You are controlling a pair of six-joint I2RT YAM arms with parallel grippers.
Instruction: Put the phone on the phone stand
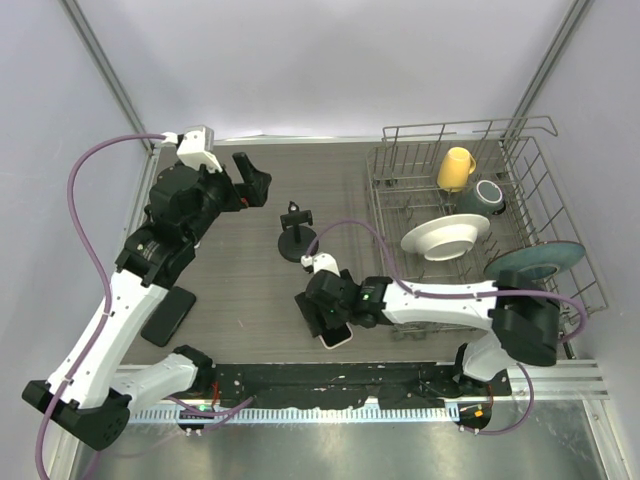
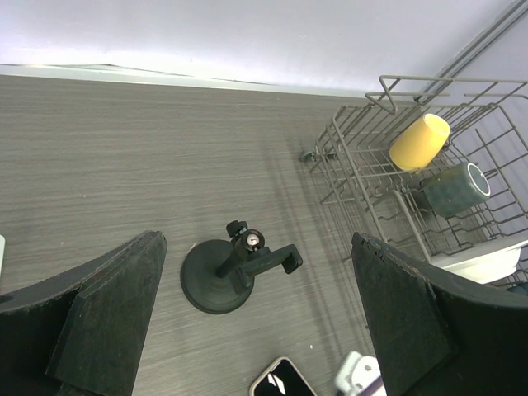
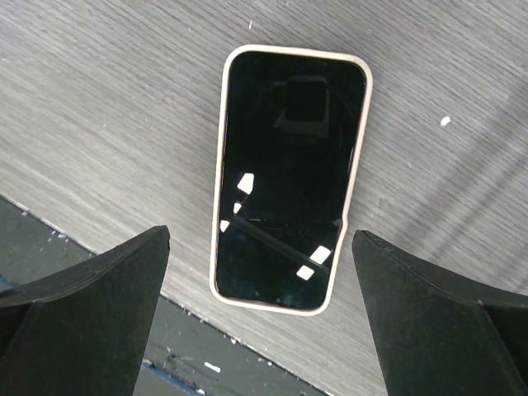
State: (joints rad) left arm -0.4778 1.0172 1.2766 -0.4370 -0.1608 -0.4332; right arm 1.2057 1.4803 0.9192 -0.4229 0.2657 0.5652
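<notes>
White-cased black phone [image 3: 285, 177] flat on counter [image 1: 240, 290], under wide-open, empty right pincer [image 1: 322, 312]; black round-base phone stand [image 1: 294, 238] vacant; grasp and placement left.

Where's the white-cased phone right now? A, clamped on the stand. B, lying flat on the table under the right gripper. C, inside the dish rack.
B: the white-cased phone lies screen-up on the table below the open right gripper, away from the phone stand.

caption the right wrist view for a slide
Right gripper, jaws open, hovers above the white-cased phone lying flat on the table.
</notes>
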